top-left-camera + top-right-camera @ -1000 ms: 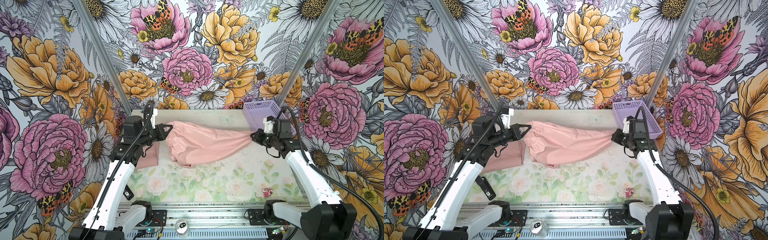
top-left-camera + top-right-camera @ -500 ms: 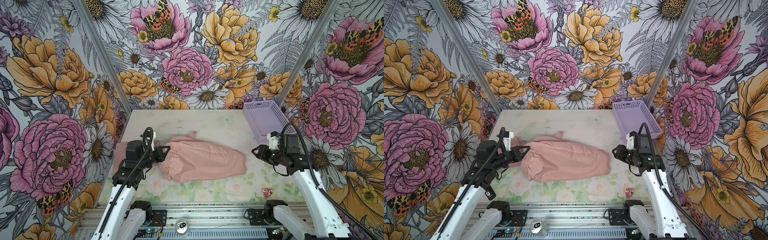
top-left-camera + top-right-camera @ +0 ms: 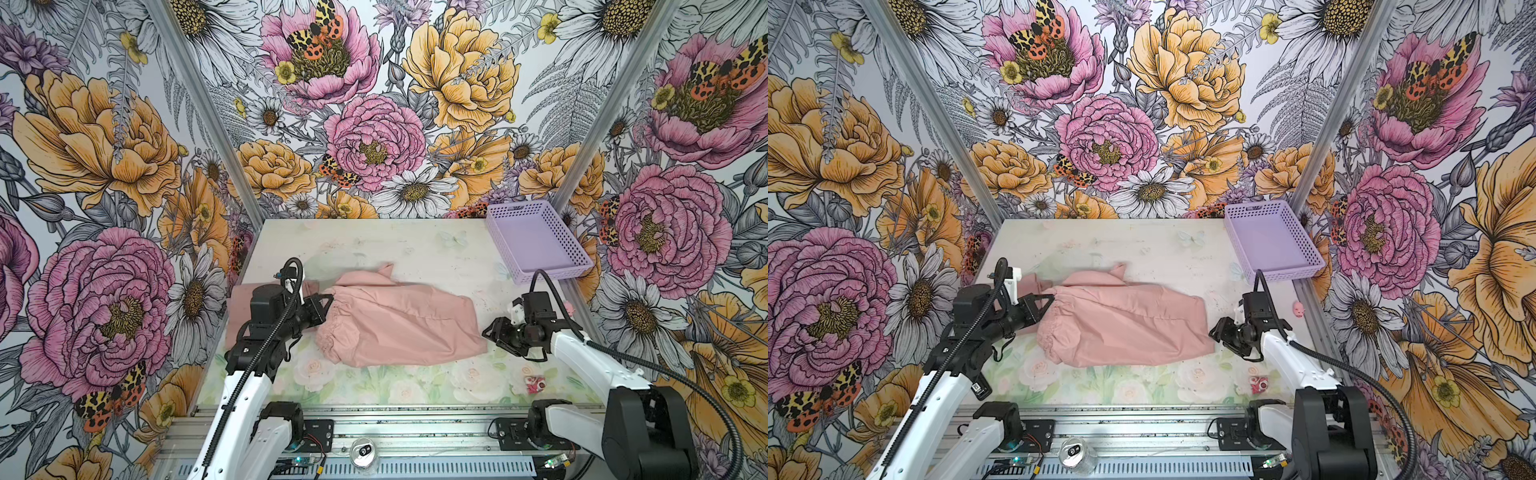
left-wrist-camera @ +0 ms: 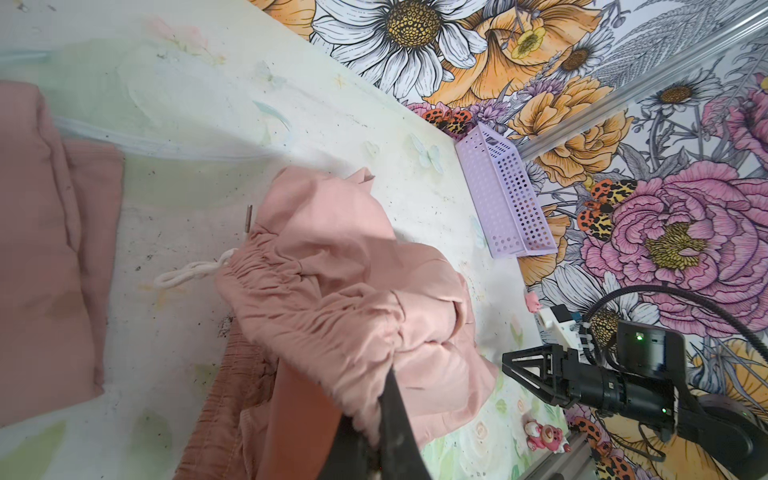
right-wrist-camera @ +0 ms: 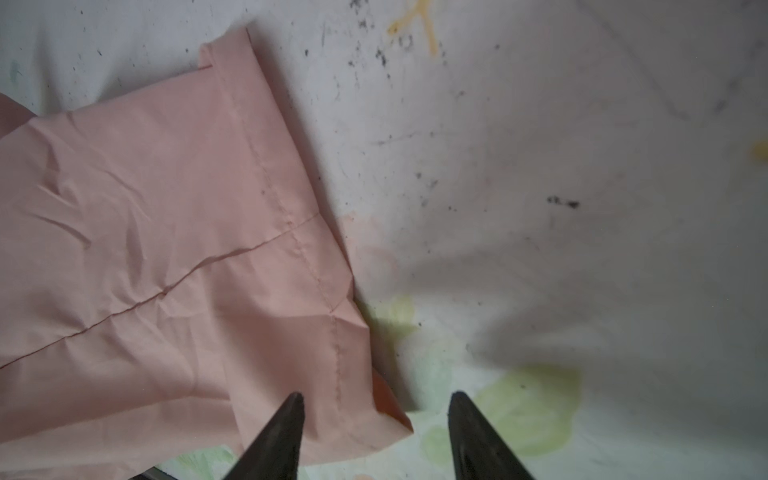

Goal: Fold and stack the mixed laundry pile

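Now, left hand (image 3: 329,297) on drawstring piece (image 3: 399,328)

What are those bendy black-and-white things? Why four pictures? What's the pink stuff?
Those are two robot arms, each ending in a pinching hand. Two pictures look down from above, like two eyes side by side. The other two come from a camera on each wrist. On the flowery table lie a pink drawstring garment, a second pink garment beside the left arm, a lilac basket in the far corner and a little pink toy. The left hand is shut, pinching the drawstring garment's stretchy waistband. The right hand is open by its hem, holding nothing.
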`<state>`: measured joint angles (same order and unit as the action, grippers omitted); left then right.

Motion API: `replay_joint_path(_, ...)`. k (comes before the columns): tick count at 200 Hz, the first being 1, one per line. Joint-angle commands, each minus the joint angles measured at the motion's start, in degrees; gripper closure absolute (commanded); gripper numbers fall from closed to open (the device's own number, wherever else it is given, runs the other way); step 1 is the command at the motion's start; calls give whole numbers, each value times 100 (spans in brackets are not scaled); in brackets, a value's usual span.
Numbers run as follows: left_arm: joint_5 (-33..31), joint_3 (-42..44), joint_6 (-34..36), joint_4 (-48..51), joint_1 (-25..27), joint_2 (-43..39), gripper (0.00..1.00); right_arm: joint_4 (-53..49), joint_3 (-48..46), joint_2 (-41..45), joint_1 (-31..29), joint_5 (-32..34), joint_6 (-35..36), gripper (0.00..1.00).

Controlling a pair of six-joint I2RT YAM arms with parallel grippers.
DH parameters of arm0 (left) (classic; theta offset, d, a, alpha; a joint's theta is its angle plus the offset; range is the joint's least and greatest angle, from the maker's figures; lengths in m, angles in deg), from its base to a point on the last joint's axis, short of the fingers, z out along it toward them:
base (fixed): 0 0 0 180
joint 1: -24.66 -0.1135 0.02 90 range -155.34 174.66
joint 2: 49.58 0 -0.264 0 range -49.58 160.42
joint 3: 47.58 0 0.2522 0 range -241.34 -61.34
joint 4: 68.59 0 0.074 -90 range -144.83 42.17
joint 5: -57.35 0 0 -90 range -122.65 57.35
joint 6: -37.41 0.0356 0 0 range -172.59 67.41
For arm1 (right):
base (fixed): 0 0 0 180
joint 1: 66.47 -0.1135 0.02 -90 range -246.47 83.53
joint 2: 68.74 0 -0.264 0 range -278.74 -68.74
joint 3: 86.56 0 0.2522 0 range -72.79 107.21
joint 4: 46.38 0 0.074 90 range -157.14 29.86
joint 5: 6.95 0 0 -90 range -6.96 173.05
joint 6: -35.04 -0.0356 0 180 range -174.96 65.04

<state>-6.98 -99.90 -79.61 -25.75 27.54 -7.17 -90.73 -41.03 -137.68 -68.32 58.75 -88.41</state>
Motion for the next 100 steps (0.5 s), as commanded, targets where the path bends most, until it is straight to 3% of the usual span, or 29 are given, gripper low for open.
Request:
replay_joint_path(1,-358,-20,150,212,-62,103,100,930,361,-485,-160,1,42,44)
replay_joint_path(45,-1274,-193,50,870,-70,346,100,1051,737,-1412,-456,113,186,45)
replay_joint_path(75,-1488,-243,38,1020,-46,647,100,968,816,-1708,-782,356,165,46)
replay_joint_path(100,-1505,-281,64,1021,-33,913,100,955,870,-2026,-905,603,146,56)
